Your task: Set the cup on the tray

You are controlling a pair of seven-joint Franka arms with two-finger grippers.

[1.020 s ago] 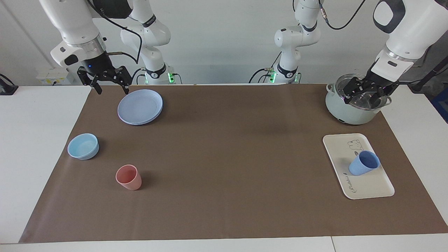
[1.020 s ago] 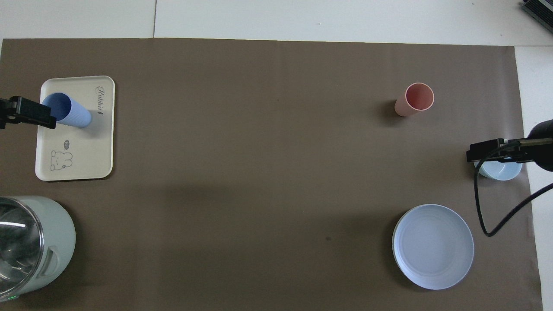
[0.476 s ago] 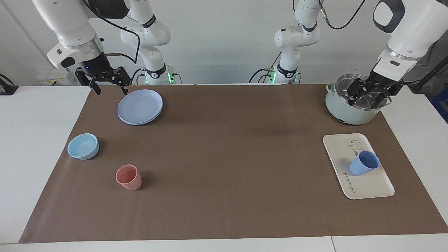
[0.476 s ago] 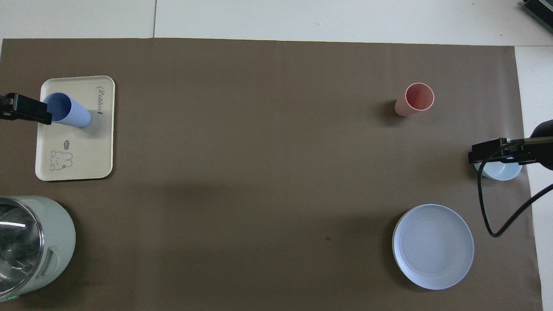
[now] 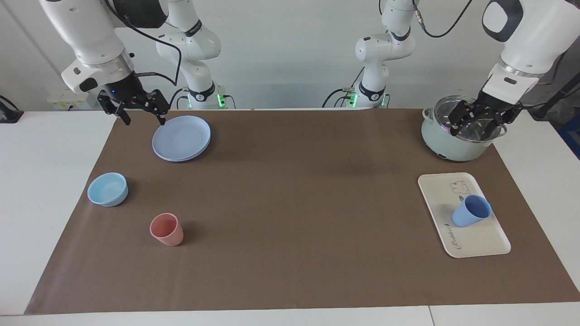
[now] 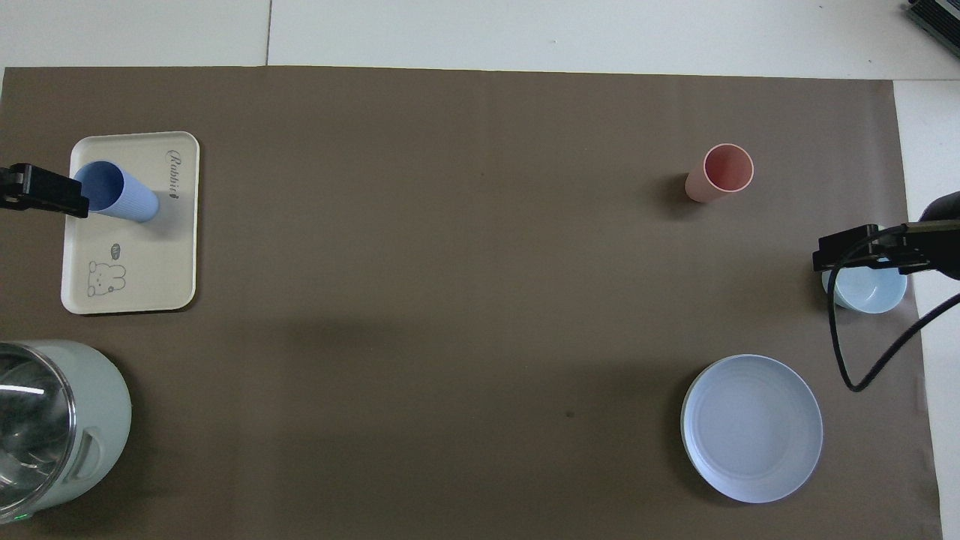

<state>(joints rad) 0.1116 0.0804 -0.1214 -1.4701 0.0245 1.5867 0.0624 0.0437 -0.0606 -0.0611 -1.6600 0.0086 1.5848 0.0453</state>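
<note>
The periwinkle-blue cup (image 5: pixel 471 211) stands upright on the cream-white tray (image 5: pixel 480 244) at the left arm's end of the table. It also shows in the overhead view (image 6: pixel 118 191), on the tray (image 6: pixel 150 277). My left gripper (image 5: pixel 476 129) is open and empty, raised near the tray, apart from the cup. Its tip shows at the edge of the overhead view (image 6: pixel 45 199). My right gripper (image 5: pixel 141 118) is open and empty, raised beside the blue plates near the right arm's base. It shows over the bowl in the overhead view (image 6: pixel 847 255).
A pale green pot (image 5: pixel 446 140) with a glass lid stands nearer to the robots than the tray. Stacked blue plates (image 5: pixel 181 138), a light-blue bowl (image 5: pixel 108 189) and a salmon-pink cup (image 5: pixel 166 229) sit at the right arm's end of the brown mat.
The left gripper has drawn back a little from the tray toward the table's edge, over the pot. The right gripper has shifted slightly. The cup and tray have not moved.
</note>
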